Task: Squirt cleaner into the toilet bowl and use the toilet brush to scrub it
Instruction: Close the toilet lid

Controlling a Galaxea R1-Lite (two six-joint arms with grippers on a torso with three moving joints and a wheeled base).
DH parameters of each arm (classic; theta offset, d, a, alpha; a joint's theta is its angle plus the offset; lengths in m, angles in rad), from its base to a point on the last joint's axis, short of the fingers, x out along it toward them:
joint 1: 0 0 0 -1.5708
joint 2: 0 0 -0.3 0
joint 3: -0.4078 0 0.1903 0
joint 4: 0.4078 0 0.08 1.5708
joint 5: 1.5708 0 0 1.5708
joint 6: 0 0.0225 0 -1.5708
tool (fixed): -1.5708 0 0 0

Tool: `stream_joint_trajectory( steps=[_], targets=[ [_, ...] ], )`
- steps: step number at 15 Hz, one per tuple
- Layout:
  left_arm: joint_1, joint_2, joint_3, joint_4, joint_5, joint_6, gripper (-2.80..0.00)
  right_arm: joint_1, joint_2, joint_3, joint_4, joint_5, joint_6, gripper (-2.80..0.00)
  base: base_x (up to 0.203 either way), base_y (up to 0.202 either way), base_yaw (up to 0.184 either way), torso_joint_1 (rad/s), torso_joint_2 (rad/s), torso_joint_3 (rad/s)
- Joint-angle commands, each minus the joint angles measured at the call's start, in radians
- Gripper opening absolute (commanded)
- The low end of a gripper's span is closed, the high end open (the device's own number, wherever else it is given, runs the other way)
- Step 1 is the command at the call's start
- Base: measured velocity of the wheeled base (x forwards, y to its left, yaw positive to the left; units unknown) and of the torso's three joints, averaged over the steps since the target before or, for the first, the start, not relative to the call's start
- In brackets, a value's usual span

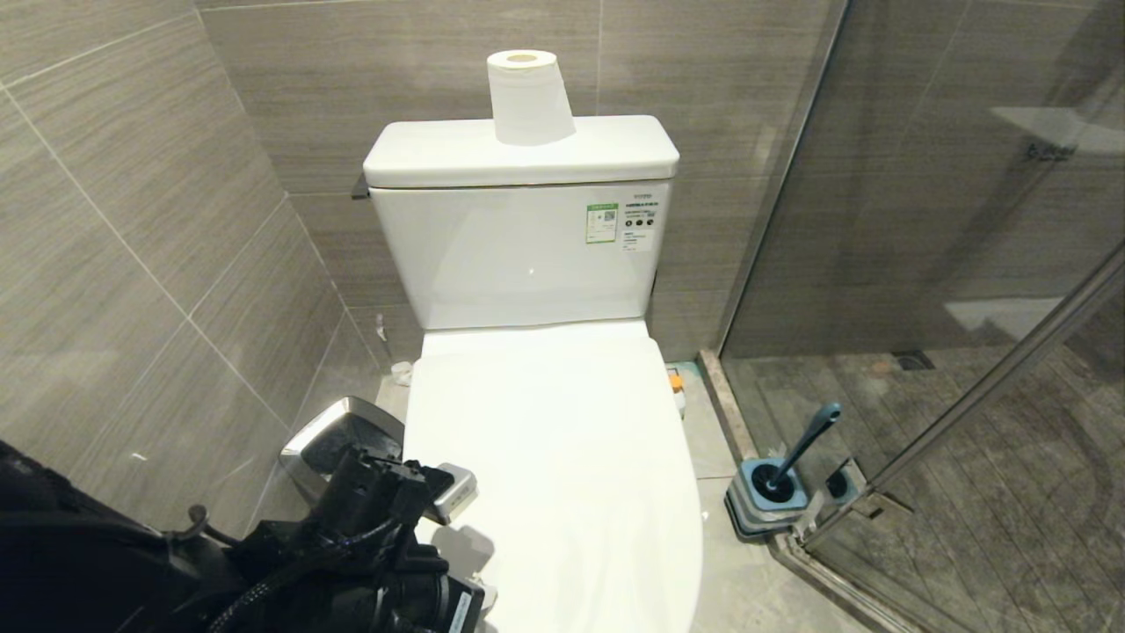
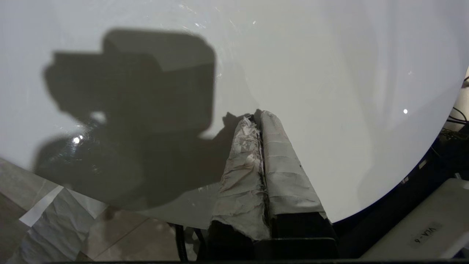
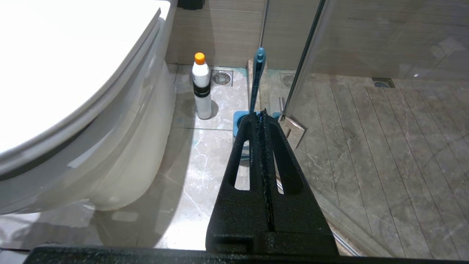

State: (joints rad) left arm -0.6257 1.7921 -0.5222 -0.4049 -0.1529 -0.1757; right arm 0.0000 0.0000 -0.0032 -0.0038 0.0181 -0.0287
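The large white glossy ceramic toilet bowl (image 1: 536,264) filled the middle of the head view, its white plastic lid (image 1: 562,475) down flat over the seat, so the basin was hidden. On the cistern top, at 12 o'clock, stood a white roll of toilet paper (image 1: 527,97). At 9 o'clock of the lid sat the steel-rimmed square waste bin (image 1: 338,435), partly covered by the black left arm; what it held could not be seen.

At 3 o'clock of the lid, against the glass shower screen (image 1: 949,264), the square grey-blue holder (image 1: 766,501) stood on the floor with the toilet brush (image 1: 804,448) in it, its slim teal-blue handle leaning away towards the glass and its head sunk in the holder's round well.

The head view showed only an orange speck of the cleaner (image 1: 674,381) behind the lid's edge. The right wrist view showed it whole: a small white plastic bottle with an orange cap and a dark band (image 3: 202,88), upright on the marble floor beside the bowl's base, near the holder (image 3: 243,121) but apart from it.

The left gripper (image 2: 258,115), its tape-wrapped fingers pressed together on nothing, hung just over the lid's front left part. The right gripper (image 3: 261,117), black, fingers together and empty, was well above the floor and pointed towards the holder.
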Motion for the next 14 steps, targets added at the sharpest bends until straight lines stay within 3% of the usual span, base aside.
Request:
stream_joint_trajectory(
  steps=[1, 7, 10, 14],
  targets=[
    [0.001, 0.070, 0.022, -0.072, 0.009, -0.002, -2.80, 0.000, 0.002, 0.000, -0.001, 0.000, 0.000, -2.80, 0.000, 0.000, 0.000, 0.000, 0.00, 0.000],
    [0.001, 0.169, 0.056, -0.205, 0.032, -0.082, -2.80, 0.000, 0.002, 0.000, -0.001, 0.000, 0.000, -2.80, 0.000, 0.000, 0.000, 0.000, 0.00, 0.000],
    [0.001, 0.215, 0.080, -0.311, 0.052, -0.089, -2.80, 0.000, 0.002, 0.000, -0.001, -0.001, 0.000, -2.80, 0.000, 0.000, 0.000, 0.000, 0.00, 0.000],
    [0.001, 0.234, 0.093, -0.339, 0.069, -0.111, -2.80, 0.000, 0.002, 0.000, -0.001, 0.000, 0.000, -2.80, 0.000, 0.000, 0.000, 0.000, 0.00, 0.000]
  ],
)
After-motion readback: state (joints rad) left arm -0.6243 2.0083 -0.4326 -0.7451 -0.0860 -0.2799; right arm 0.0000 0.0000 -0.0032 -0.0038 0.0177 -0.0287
